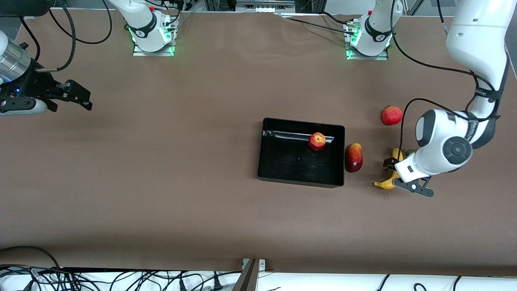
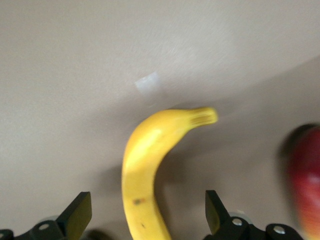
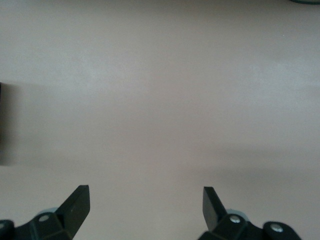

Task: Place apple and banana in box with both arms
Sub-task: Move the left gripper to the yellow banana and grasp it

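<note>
Banana (image 2: 145, 170) lies on the desk (image 1: 161, 169) right between the left claw (image 2: 147, 212)'s spread fingers, lined up for a grab. Apple (image 1: 317, 141) already sits in the box (image 1: 282, 176). Right claw (image 3: 145, 207) waits open over bare desk.

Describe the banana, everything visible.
The banana is a single curved yellow fruit with smooth skin, a small dark speck and a stubby stem end. It lies flat on the brown table toward the left arm's end, outside the box. The left pincer straddles it, fingers open, not touching.
</note>
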You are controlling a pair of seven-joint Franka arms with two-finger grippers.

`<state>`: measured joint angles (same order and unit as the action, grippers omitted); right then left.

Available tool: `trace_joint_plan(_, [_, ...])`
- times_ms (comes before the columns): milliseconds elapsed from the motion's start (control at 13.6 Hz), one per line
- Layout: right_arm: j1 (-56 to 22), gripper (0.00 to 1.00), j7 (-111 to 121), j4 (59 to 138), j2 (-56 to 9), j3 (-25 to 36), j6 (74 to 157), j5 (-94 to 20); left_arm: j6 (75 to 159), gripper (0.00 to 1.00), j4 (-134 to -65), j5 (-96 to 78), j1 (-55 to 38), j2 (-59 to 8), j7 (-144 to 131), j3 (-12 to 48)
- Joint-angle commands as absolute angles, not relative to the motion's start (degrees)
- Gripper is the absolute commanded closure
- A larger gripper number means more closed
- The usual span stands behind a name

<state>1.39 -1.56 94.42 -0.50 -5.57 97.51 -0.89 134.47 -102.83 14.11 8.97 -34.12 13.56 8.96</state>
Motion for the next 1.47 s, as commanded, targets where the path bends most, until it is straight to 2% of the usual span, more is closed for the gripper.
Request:
trace_joint_plan(0, [2.02,0.0,-1.67,93.16,-0.97,-6.06,96.59,-0.88,139.83,0.23,-106.96,17.31,10.55,-33.74,15.12,9.76])
trace_joint_plan(73, [2.02,0.0,-1.67,93.16,-0.97,-6.06,96.5,-0.88,139.83,0.51,-106.96,17.4,10.55,-34.01,15.2,9.76])
trace_joint_plan(147, [2.02,0.0,-1.67,93.16,-0.97,-6.06,96.5,-0.88,139.92,0.64,-106.96,17.49,10.89,-34.27,15.21,9.76])
trace_joint_plan(220, [2.02,0.0,-1.58,93.16,-0.97,-6.06,96.5,-0.88,140.27,0.69,-106.79,17.49,11.51,-35.15,15.21,9.76])
trace_joint_plan(440, [2.11,0.0,-1.67,93.16,-0.97,-6.06,96.59,-0.88,140.54,1.0,-106.44,17.49,11.95,-35.33,15.29,9.84])
trace_joint_plan(661, [2.11,0.0,-1.67,93.16,-0.97,-6.06,96.59,-0.88,135.65,1.0,-104.25,16.44,11.52,-32.27,13.54,10.72])
trace_joint_plan(881, [2.11,0.0,-1.58,93.16,-0.97,-6.06,96.59,-0.88,117.49,1.0,-94.0,13.81,11.07,-30.23,6.96,15.62])
trace_joint_plan(1028, [2.11,0.0,-1.58,93.16,-0.97,-6.06,96.59,-0.88,108.58,1.0,-87.91,11.08,9.5,-30.32,-0.92,18.97])
trace_joint_plan(1174, [2.11,0.0,-1.67,93.16,-0.97,-6.06,96.59,-0.88,105.91,1.0,-86.92,10.73,7.04,-30.23,-11.98,21.87])
trace_joint_plan(1248, [2.11,0.0,-1.58,93.16,-0.97,-6.06,96.59,-0.88,105.91,1.0,-86.84,9.33,5.64,-30.32,-20.05,24.41])
trace_joint_plan(1394, [2.11,0.0,-1.67,93.16,-0.97,-6.06,96.59,-0.88,107.57,1.0,-86.66,8.88,-0.14,-32.16,-33.87,25.66])
